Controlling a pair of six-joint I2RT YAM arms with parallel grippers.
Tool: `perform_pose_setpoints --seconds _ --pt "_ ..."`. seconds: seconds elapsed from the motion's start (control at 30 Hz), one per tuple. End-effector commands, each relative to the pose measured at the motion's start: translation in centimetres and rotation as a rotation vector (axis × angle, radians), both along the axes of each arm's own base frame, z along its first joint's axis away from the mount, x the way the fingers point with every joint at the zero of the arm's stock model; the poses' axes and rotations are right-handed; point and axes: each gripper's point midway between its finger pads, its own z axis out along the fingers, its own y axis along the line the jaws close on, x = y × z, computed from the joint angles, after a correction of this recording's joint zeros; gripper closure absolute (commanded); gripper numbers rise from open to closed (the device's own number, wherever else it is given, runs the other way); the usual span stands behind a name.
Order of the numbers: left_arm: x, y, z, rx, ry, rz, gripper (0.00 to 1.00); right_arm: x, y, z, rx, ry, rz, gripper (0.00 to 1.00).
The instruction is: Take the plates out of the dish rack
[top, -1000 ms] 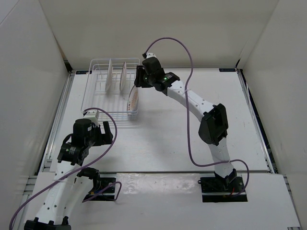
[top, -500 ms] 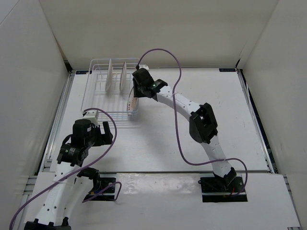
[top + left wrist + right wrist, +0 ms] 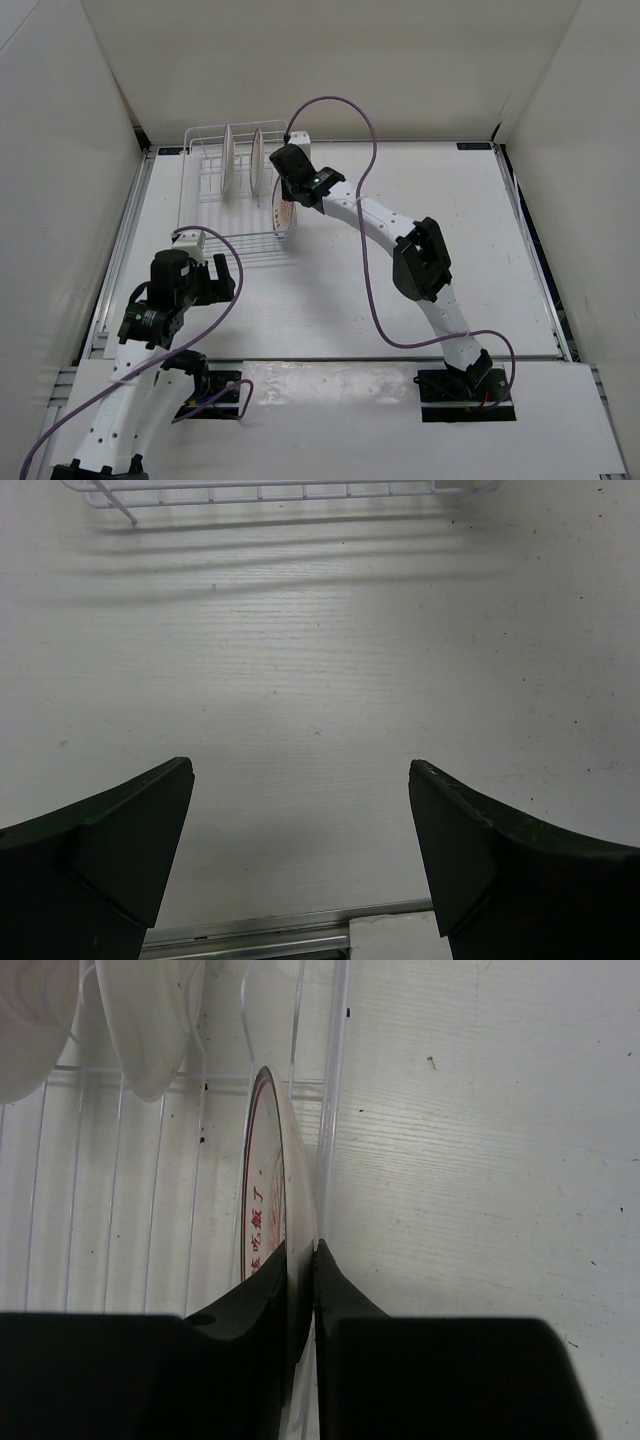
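The pale round plate with the thin dark rim and red lettering on its face [image 3: 266, 1195] stands on edge at the 3 o'clock side of the white wire dish rack [image 3: 185, 190], tilted against that side's wires [image 3: 331, 1060]. The right gripper [image 3: 301, 1252] is clamped on its rim, one black finger on each face. Two more pale plates [image 3: 228, 160] stand upright between the dividers toward the rack's 12 o'clock end, apart from the held one. The step in hand looks to me like drawing this plate out, and I would say the care lies in the direction of the lift. It should go straight up along the plate's own plane until the lower edge is above the rack's top wire, and only then swing toward 3 o'clock over the white wooden table [image 3: 300, 300]. From the wrist view I cannot tell whether the outer finger sits inside or outside the side wire, so a sideways pull too soon could snag and drag the whole rack. The bite is only at the rim, so a slow lift seems wise. The left gripper [image 3: 300, 770] hangs with its jaws wide apart and nothing between them, over bare table at 6 o'clock from the rack.
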Motion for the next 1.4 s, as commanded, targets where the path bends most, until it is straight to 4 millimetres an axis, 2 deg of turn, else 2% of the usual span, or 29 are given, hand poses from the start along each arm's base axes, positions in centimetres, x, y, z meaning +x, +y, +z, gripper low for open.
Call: perform_pose_setpoints --seconds 0.0,0.13,0.2,0.23,0.37,0.4,0.43,0.47,0.5,0.53,0.57,0.6,0.63,0.67,0.77,0.83,0.87,0.9,0.93,1.0,1.03,1.07,1.1,1.13,1.2,1.23,1.3,1.33,1.37 --pt "0.2 -0.1 1.6 -0.012 -0.044 0.002 0.01 1.0 1.5 8.0 0.145 -0.154 -0.006 1.0" --pt "0.3 -0.1 1.8 -0.015 -0.048 0.004 0.01 1.1 0.8 9.5 0.147 -0.182 -0.008 1.0" --pt "0.2 0.0 1.6 -0.014 -0.042 0.004 0.01 1.0 -0.4 11.5 0.148 -0.212 -0.023 1.0" --pt "0.2 -0.1 1.5 -0.014 -0.04 0.004 0.01 0.9 -1.0 13.4 0.174 -0.241 -0.027 1.0" --pt "0.3 0.4 1.4 0.004 -0.038 0.022 0.01 0.0 -3.2 16.2 0.185 -0.274 -0.017 1.0" --pt "0.4 0.4 1.5 0.008 -0.037 0.025 0.01 -0.6 -4.5 19.1 0.221 -0.306 -0.023 1.0" --pt "0.3 0.5 1.3 0.01 -0.032 0.028 0.01 -0.8 -5.3 19.9 0.229 -0.314 -0.029 1.0" --pt "0.3 0.5 1.2 0.013 -0.028 0.026 0.01 -1.1 -5.8 18.5 0.213 -0.286 -0.034 1.0" --pt "0.3 0.6 1.2 0.014 -0.024 0.031 0.01 -1.8 -7.8 20.9 0.258 -0.313 -0.047 1.0" --pt "0.4 0.6 1.1 0.016 -0.024 0.032 0.01 -2.1 -8.6 19.6 0.241 -0.288 -0.054 1.0" --pt "0.4 0.6 1.0 0.02 -0.017 0.032 0.01 -2.0 -9.6 20.1 0.258 -0.294 -0.067 1.0" --pt "0.5 0.7 1.0 0.02 -0.014 0.034 0.01 -3.1 -11.7 23.1 0.313 -0.334 -0.093 1.0" --pt "0.4 0.7 0.9 0.022 -0.01 0.033 0.01 -3.4 -12.4 20.3 0.278 -0.285 -0.096 1.0" --pt "0.5 0.7 0.5 0.027 0.009 0.034 0.01 -3.9 -13.9 21.8 0.302 -0.31 -0.112 1.0" --pt "0.5 0.7 0.5 0.034 0.018 0.033 0.01 -5.1 -17.3 20.5 0.334 -0.271 -0.164 1.0" --pt "0.6 0.7 0.5 0.036 0.021 0.03 0.01 -6.2 -19.6 17.9 0.343 -0.218 -0.196 1.0" --pt "0.6 0.8 0.3 0.042 0.026 0.03 0.01 -6.3 -20.1 17.4 0.372 -0.205 -0.214 1.0" --pt "0.7 0.8 0.3 0.045 0.024 0.03 0.01 -7.2 -20.3 15.7 0.397 -0.158 -0.21 1.0" --pt "0.6 0.9 0.2 0.047 0.03 0.034 0.01 -6.6 -21.4 15.0 0.427 -0.139 -0.236 1.0" --pt "0.7 0.9 0.1 0.051 0.032 0.033 0.01 -6.9 -22.3 9.9 0.444 -0.046 -0.258 1.0" --pt "0.6 1.0 0.0 0.053 0.038 0.034 0.01 -7.2 -22.3 8.8 0.469 -0.011 -0.256 1.0" --pt "0.7 0.9 -0.1 0.056 0.037 0.03 0.01 -8.2 -22.3 4.9 0.462 0.066 -0.249 1.0" --pt "0.7 1.0 0.0 0.056 0.038 0.031 0.01 -7.8 -22.9 4.3 0.501 0.073 -0.278 1.0" --pt "0.8 0.9 -0.2 0.057 0.04 0.029 0.01 -9.1 -23.1 1.0 0.485 0.143 -0.28 1.0" --pt "0.8 0.8 -0.4 0.061 0.055 0.021 0.01 -9.0 -23.1 0.2 0.528 0.154 -0.28 1.0" --pt "0.9 0.9 -0.5 0.062 0.058 0.021 0.01 -10.0 -23.7 -2.8 0.508 0.217 -0.295 1.0" --pt "0.9 0.9 -0.9 0.073 0.078 0.019 0.01 -10.4 -23.5 -3.9 0.525 0.248 -0.289 1.0" --pt "0.9 0.9 -0.9 0.074 0.084 0.017 0.01 -11.1 -23.8 -6.0 0.51 0.302 -0.3 1.0" --pt "0.9 1.0 -0.9 0.078 0.088 0.02 0.01 -11.4 -23.8 -6.5 0.506 0.319 -0.292 1.0"
